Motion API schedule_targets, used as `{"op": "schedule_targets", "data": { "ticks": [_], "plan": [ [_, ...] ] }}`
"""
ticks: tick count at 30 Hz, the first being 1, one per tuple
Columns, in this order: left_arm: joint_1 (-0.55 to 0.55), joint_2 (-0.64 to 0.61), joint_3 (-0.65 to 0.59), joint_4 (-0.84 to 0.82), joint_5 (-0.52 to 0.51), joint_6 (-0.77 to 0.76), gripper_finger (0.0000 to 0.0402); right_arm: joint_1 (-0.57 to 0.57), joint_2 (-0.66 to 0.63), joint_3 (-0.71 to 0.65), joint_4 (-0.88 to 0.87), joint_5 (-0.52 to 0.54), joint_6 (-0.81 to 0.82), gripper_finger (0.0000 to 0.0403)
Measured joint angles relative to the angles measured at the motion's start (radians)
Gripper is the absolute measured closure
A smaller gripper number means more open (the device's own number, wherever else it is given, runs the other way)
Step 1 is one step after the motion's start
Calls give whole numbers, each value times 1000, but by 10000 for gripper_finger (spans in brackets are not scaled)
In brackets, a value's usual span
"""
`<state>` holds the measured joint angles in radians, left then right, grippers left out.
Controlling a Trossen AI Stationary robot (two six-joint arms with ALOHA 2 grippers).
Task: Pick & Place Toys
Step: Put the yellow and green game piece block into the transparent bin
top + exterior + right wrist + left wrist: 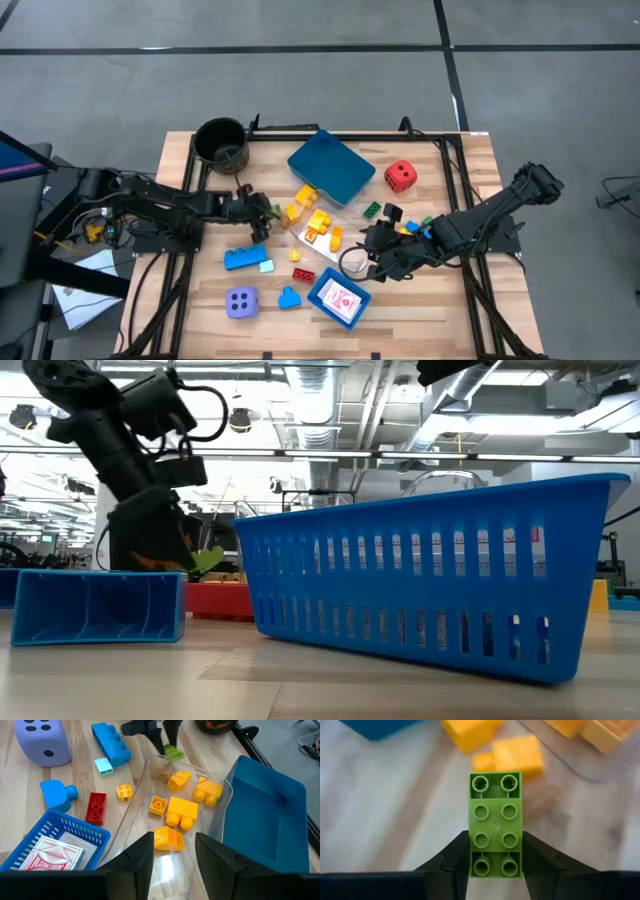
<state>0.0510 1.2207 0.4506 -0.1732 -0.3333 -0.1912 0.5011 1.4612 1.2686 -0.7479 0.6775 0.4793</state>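
The left gripper (496, 865) is clenched on a green brick (496, 825) just beside the yellow bricks (181, 810), while the right gripper (174, 851) (empty, fingers apart) hovers over them, and most toys remain scattered on the table (470, 170).

Green brick (495, 825), yellow bricks (182, 811), red brick (95, 807), lavender dark-dotted die (42, 741), blue trays (265, 822)

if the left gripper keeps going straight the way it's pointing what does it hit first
Probably the yellow plastic bricks just ahead. The left gripper is shut on a green studded plastic brick, whose far end leads, so it would likely touch them first. Height above the wooden table is unclear.
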Motion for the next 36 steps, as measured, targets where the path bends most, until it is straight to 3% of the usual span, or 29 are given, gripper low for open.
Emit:
{"op": "schedule_targets", "data": {
  "ticks": [10, 18, 27, 36],
  "plan": [
    [84, -5, 138, -2, -17, 115, 270, 0, 0, 0, 0, 0, -1, 267],
    [22, -5, 253, 17, -17, 163, 271, 0, 0, 0, 0, 0, -8, 267],
    [-104, 4, 258, 190, 76, 196, 270, 1, 0, 0, -1, 0, -8, 267],
    [-223, 49, 259, 345, 81, 317, 257, 1, 0, 0, 0, 0, -18, 267]
  ]
}}
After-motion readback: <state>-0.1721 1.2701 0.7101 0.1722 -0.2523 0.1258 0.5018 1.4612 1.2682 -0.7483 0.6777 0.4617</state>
